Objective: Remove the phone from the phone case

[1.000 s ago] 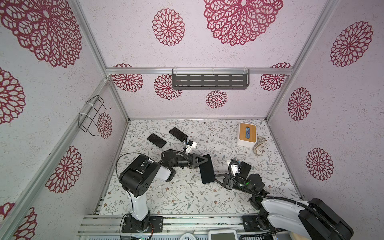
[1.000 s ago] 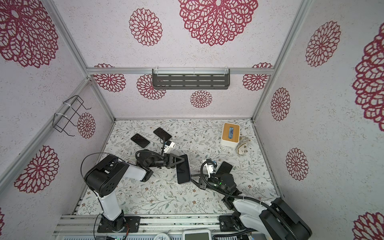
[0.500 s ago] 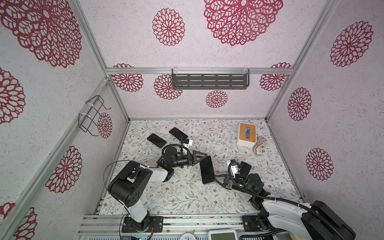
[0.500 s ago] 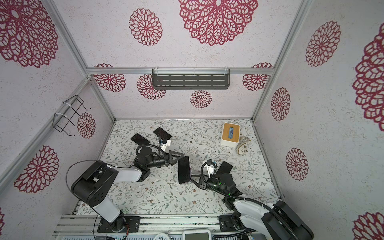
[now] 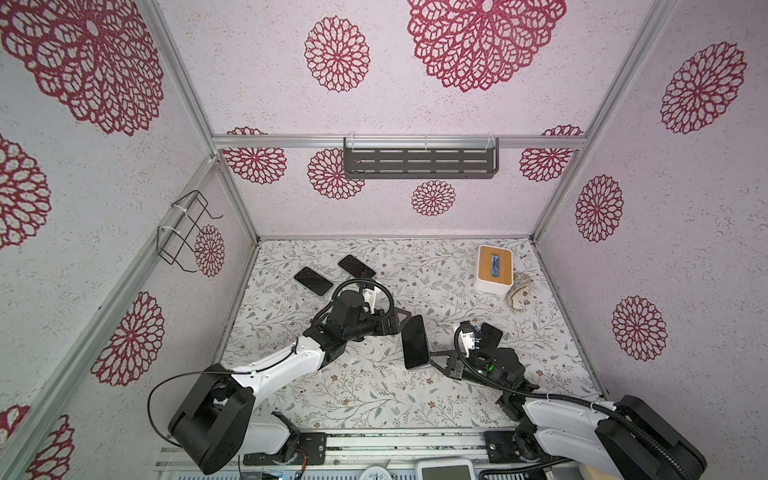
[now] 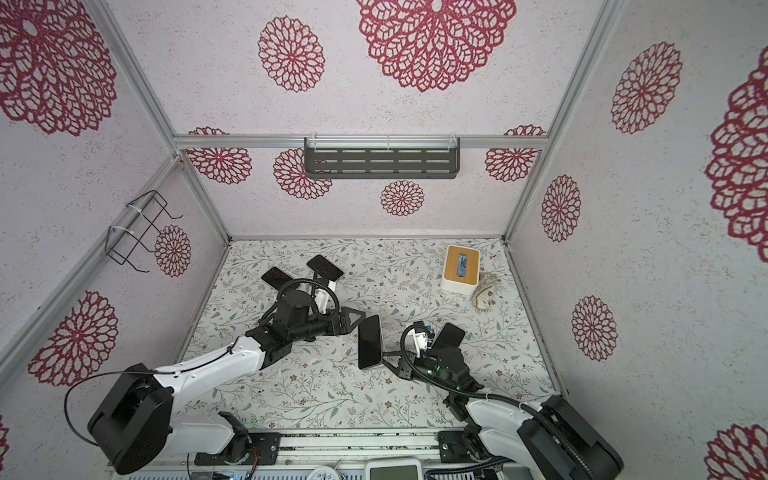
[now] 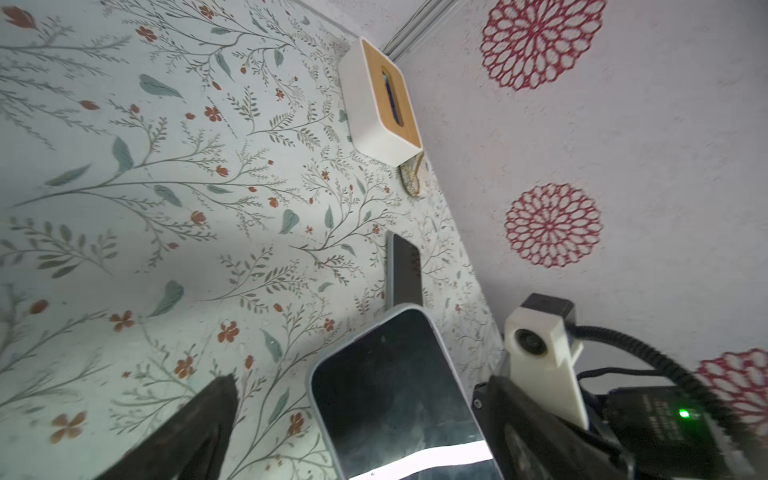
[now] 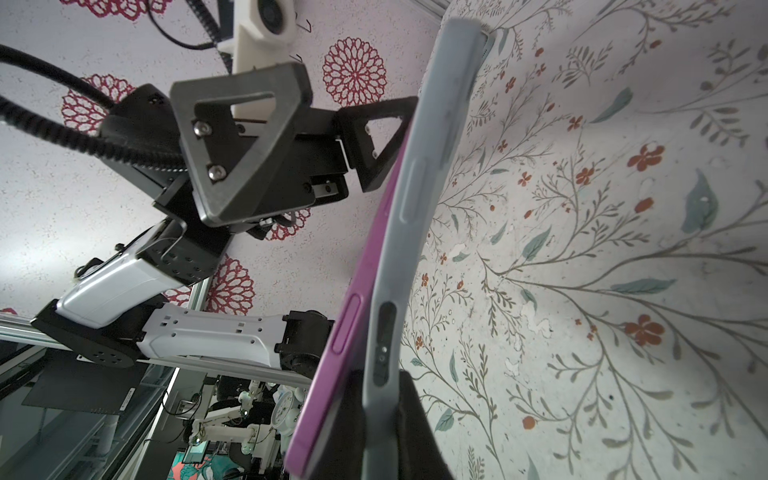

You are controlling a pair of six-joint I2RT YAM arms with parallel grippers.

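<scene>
- right claw is clamped tight on the near end of the grey case, holding it up over the middle of the flowery table
- purple phone is gapping away from the case at that clamped end in the right wrist view, while the far end sits tucked in
- left claw is spread wide, right by the phone's far end, gripping nothing
- two bare phones lie back left, and a tissue box sits back right
</scene>
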